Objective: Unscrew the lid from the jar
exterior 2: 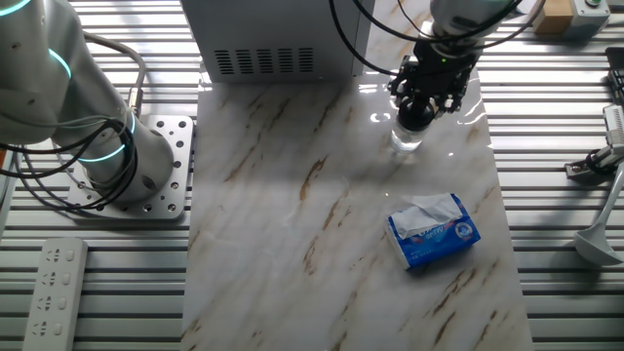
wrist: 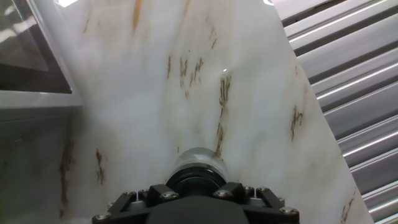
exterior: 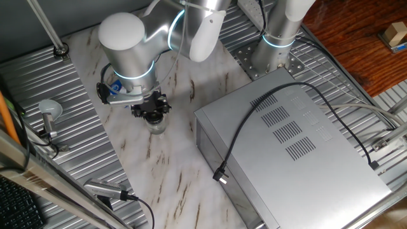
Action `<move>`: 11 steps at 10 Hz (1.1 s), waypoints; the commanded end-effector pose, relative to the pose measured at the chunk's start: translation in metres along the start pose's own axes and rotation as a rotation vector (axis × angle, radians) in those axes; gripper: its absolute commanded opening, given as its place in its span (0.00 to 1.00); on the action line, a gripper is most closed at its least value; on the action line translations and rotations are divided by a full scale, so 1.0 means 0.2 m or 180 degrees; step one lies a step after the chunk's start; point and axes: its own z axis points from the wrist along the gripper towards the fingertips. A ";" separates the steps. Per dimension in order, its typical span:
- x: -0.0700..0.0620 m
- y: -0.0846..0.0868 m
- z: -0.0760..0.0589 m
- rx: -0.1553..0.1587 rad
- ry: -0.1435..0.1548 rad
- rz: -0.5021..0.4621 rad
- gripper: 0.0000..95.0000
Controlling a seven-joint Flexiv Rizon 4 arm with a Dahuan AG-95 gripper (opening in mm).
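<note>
- Marble-patterned white counter with brown veining fills the middle of both fixed views, with ribbed metal panels on either side of it.
- Grey metal box sits on the counter well apart from the jar; it has vent slots on top, and a black cable trails across its lid.
- Silver robot arm with a glowing cyan ring at its joint reaches down over the counter; a 2nd silver arm base stands bolted to a perforated plate.
- Blue-and-white packet lies flat on the counter, near the jar but not touching it.
- Black claw points straight down, directly over the jar; in the hand view its body fills the bottom edge.
- Clear jar stands upright on the counter right under the claw; only its glassy body shows below the fingers in the fixed views.
- Black lid sits on the jar's top, between the claw's fingers. In the hand view it shows as a dark ring just ahead of the claw body, with the jar's clear shoulder beyond it.
- The claw looks clenched around the lid, with its fingers drawn in tight at the cap's rim in both fixed views.
</note>
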 end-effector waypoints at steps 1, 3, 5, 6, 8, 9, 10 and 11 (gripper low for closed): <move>0.00 0.00 0.00 0.0007 0.0003 -0.0320 0.60; 0.00 0.00 0.00 0.0005 -0.0007 -0.0624 0.60; 0.00 0.00 0.00 0.0010 -0.0010 -0.0881 0.60; 0.00 0.00 0.00 0.0011 -0.0012 -0.0913 0.60; 0.00 0.00 0.00 0.0014 -0.0007 -0.0986 0.60; 0.00 0.00 0.00 0.0013 0.0000 -0.1088 0.60; 0.00 0.00 0.00 0.0013 0.0001 -0.1148 0.60; 0.00 0.00 0.00 0.0022 0.0001 -0.1150 0.60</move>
